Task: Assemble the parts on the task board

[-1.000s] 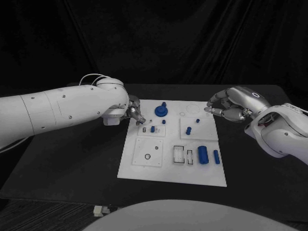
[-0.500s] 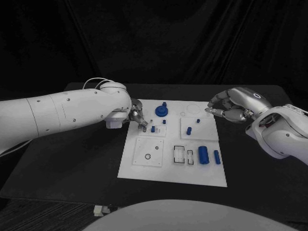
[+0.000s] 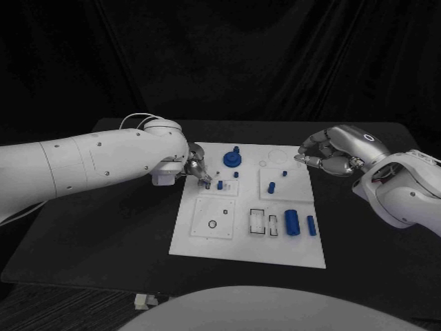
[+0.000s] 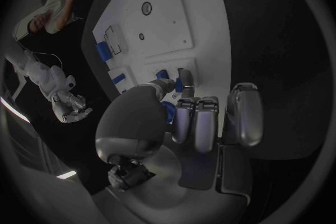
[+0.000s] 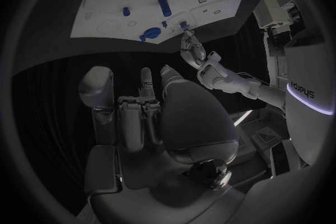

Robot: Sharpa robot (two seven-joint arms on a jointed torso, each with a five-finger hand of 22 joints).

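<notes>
Left hand [image 3: 196,167] hovering at the task board [image 3: 249,245] near its left edge, fingers [image 4: 183,80] pinching a small blue part [image 4: 179,85] just left of a small upright blue peg [image 3: 220,185] in the raised left-hand block. Holding confirmed in the left wrist view: thumb and one fingertip closing on the part, remaining fingers curling alongside. Right hand [image 3: 326,156] waiting off the board's right edge over the black surface [image 3: 101,234], fingers curling inward, apparently carrying nothing. Lying on the board: round blue knob [image 3: 231,160] near the far edge, short blue peg [image 3: 270,187] in the right-hand block, two blue cylinders [image 3: 292,222] resting side by side toward the near right, empty rectangular slots [image 3: 256,221] beside them. Judging the step in hand as seating the pinched part in the left block; most of the assembly looking not yet done. Risks from here: pinch being slender, so part possibly twisting or slipping out during descent; descending off-centre likely jamming the part on the socket rim or knocking the neighbouring peg; pressing hard while misaligned possibly shifting the whole board on the surface. Exact socket under the fingers hidden, so alignment not verifiable.
</notes>
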